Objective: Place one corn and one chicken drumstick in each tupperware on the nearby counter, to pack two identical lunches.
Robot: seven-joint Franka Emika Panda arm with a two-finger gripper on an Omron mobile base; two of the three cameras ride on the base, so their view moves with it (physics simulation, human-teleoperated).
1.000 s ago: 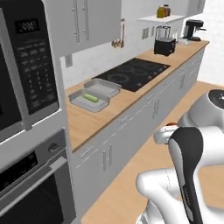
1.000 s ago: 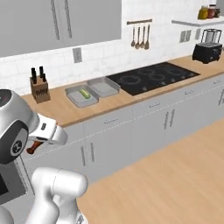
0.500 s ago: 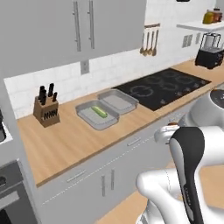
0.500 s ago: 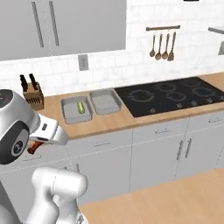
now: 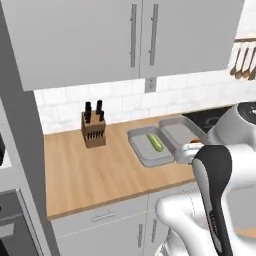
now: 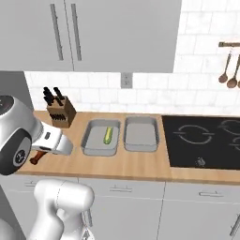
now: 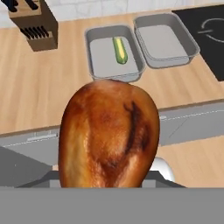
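Clamped on a chicken drumstick (image 7: 109,135), the gripper (image 7: 109,181) carries it toward the corn-holding tupperware (image 7: 97,65) by the counter's (image 7: 39,92) rear edge, needing lowering inside.

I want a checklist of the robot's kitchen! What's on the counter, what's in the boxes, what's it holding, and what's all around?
Surface: counter, light wood, grey drawers below.
Job's things: two grey tupperware boxes side by side; left tupperware holds one corn; right tupperware has nothing in it. Chicken drumstick is off the counter, in front of it.
Clutter: knife block left of the boxes.
Grippers: gripper shut on the chicken drumstick, fingertips hidden behind it.
Cables: nothing seen.
Surroundings: black cooktop right of the boxes, grey wall cabinets, white tile wall with a wall outlet, hanging utensils.
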